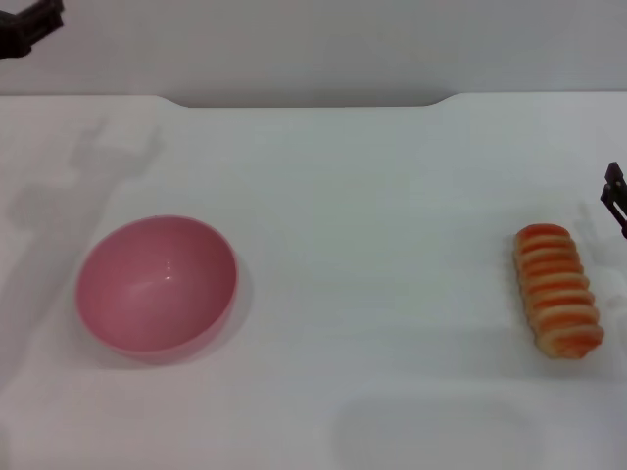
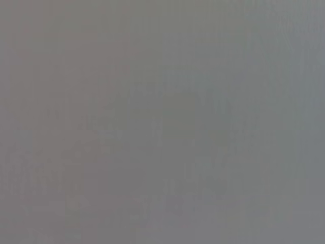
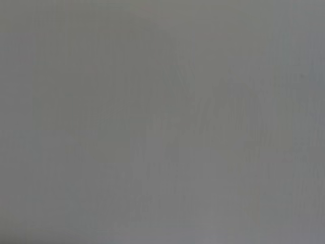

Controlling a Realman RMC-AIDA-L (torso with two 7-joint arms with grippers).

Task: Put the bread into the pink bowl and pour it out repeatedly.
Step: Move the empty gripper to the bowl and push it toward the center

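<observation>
We logged one bread point(image 1: 558, 290) just beside the right gripper point(image 1: 615, 199), apart from it. One pink bowl point(image 1: 157, 284) lay well left. We could not tell either gripper's state.

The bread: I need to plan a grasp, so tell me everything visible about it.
The bread is an elongated golden-tan loaf with orange-brown crosswise ridges, ridged side up. It lies flat on the white table at the robot's right, its length running roughly away from the robot. Nothing touches it; the right hand is close beside its far end, and the pink bowl sits far left.
</observation>
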